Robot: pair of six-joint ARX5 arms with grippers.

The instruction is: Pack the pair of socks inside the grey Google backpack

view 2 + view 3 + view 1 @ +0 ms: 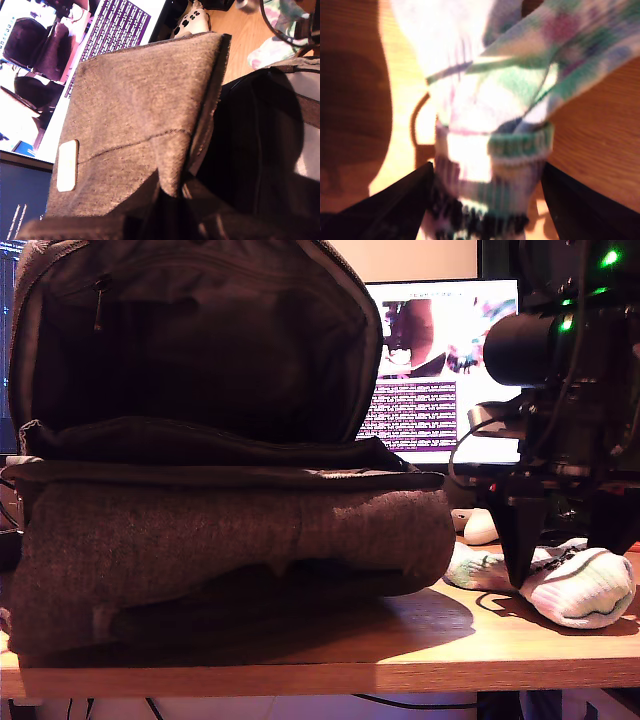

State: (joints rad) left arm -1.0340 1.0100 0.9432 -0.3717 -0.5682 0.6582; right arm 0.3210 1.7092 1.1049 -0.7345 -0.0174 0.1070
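The backpack lies on the wooden desk, filling the exterior view's left and centre. Its flap stands up, exposing the dark lining. The first wrist view looks down on the grey fabric and a white logo patch. My first gripper does not show in any view, so its state cannot be told.

The socks rest on the desk at the exterior view's right, just beside the backpack and outside it. They are white with green trim.

My second gripper stands over the socks, pointing down. In the second wrist view its dark fingers sit apart, one on each side of the socks. The view is blurred; whether the fingers touch the fabric cannot be told.

A monitor stands behind the backpack. A white controller lies near its base.
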